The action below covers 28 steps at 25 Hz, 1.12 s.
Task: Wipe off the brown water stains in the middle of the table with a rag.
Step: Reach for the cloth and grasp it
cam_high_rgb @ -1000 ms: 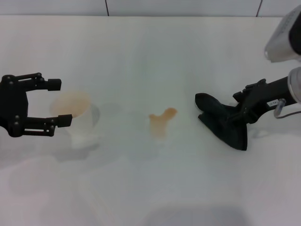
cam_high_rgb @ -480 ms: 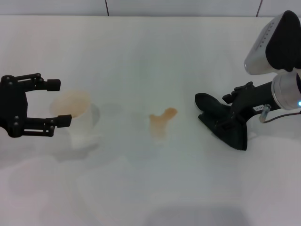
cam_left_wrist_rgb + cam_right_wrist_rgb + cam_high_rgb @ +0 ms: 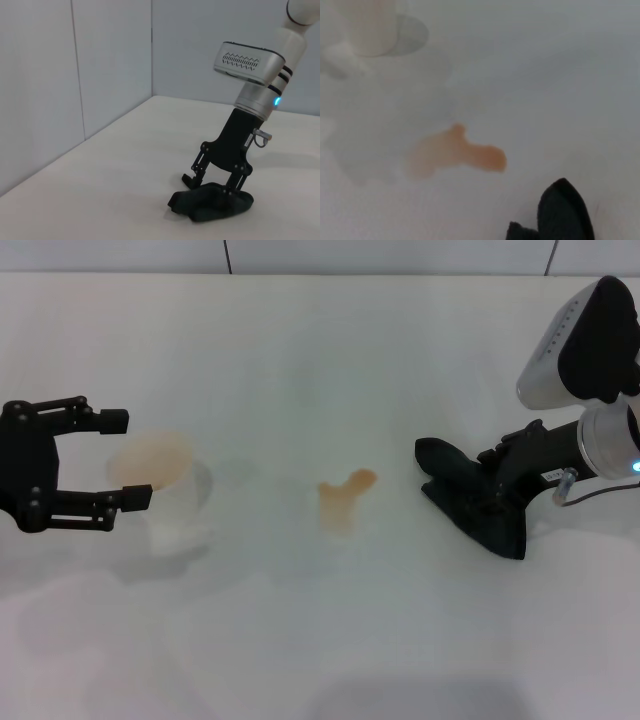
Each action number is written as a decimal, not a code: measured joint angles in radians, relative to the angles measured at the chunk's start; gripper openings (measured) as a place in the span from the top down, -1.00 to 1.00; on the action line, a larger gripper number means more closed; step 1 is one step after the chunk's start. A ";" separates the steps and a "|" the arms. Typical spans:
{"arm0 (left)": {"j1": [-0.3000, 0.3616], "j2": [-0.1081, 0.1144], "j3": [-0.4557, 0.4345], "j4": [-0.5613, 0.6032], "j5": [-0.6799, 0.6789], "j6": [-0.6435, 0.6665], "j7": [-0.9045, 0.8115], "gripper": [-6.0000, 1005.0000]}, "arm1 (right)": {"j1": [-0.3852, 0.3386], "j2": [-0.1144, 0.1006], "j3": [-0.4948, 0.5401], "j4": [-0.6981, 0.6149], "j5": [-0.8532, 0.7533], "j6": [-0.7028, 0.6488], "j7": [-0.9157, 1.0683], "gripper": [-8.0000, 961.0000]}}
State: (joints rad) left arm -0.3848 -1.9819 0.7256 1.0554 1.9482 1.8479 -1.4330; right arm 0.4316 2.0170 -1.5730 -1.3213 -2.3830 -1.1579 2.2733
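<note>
The brown water stains (image 3: pixel 343 495) lie as one orange-brown blotch mid-table (image 3: pixel 320 360), also in the right wrist view (image 3: pixel 457 155). To their right lies the black rag (image 3: pixel 470 502), crumpled, its edge showing in the right wrist view (image 3: pixel 565 212). My right gripper (image 3: pixel 497 483) stands steeply on the rag, open. In the left wrist view the right gripper (image 3: pixel 211 184) has its fingers spread over the rag (image 3: pixel 212 207), one at its edge and one sunk into it. My left gripper (image 3: pixel 125 458) is open at the far left, its fingertips flanking a plastic cup.
A clear plastic cup (image 3: pixel 160 480) with an orange tint stands left of the stain, between my left fingertips; it shows blurred in the right wrist view (image 3: pixel 370 25). A tiled wall runs along the table's far edge.
My right arm has swung more upright, and its gripper has shifted slightly left and down onto the rag. The rag, stain, cup and left gripper have not moved.
</note>
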 joint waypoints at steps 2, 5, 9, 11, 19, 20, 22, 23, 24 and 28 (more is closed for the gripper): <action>0.000 0.000 0.000 0.000 0.002 0.000 0.000 -0.75 | 0.000 0.000 0.000 0.000 0.000 0.003 0.000 -0.34; 0.000 0.000 0.000 0.000 0.004 0.000 0.000 -0.75 | 0.000 0.000 -0.001 0.001 0.001 0.004 0.001 -0.29; 0.000 0.000 0.000 0.000 0.005 -0.002 0.000 -0.75 | 0.000 0.000 -0.002 0.002 -0.002 0.001 0.020 -0.20; 0.000 -0.001 0.000 0.000 0.005 -0.003 0.001 -0.75 | 0.003 0.000 -0.004 0.006 -0.005 -0.002 0.024 -0.12; 0.001 -0.002 0.000 0.000 0.005 -0.004 0.002 -0.75 | 0.005 0.000 -0.040 0.000 -0.006 0.004 0.025 0.29; 0.001 -0.003 0.000 0.000 0.005 -0.004 0.002 -0.75 | 0.006 0.000 -0.046 -0.001 -0.006 0.004 0.025 0.34; 0.002 -0.003 0.000 0.000 0.005 -0.004 0.002 -0.75 | 0.008 0.000 -0.057 -0.005 -0.006 0.005 0.025 0.45; 0.002 -0.003 -0.002 0.000 0.005 -0.004 0.002 -0.75 | 0.008 0.000 -0.062 -0.010 -0.006 0.005 0.024 0.50; 0.003 -0.003 -0.003 0.000 0.005 -0.004 0.002 -0.75 | 0.008 0.000 -0.066 -0.014 -0.007 0.005 0.024 0.55; 0.004 -0.003 -0.005 0.000 0.005 -0.005 0.003 -0.75 | 0.007 0.000 -0.077 -0.043 -0.007 0.007 0.024 0.72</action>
State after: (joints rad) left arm -0.3804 -1.9849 0.7210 1.0554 1.9533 1.8432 -1.4303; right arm 0.4390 2.0171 -1.6505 -1.3639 -2.3897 -1.1512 2.2971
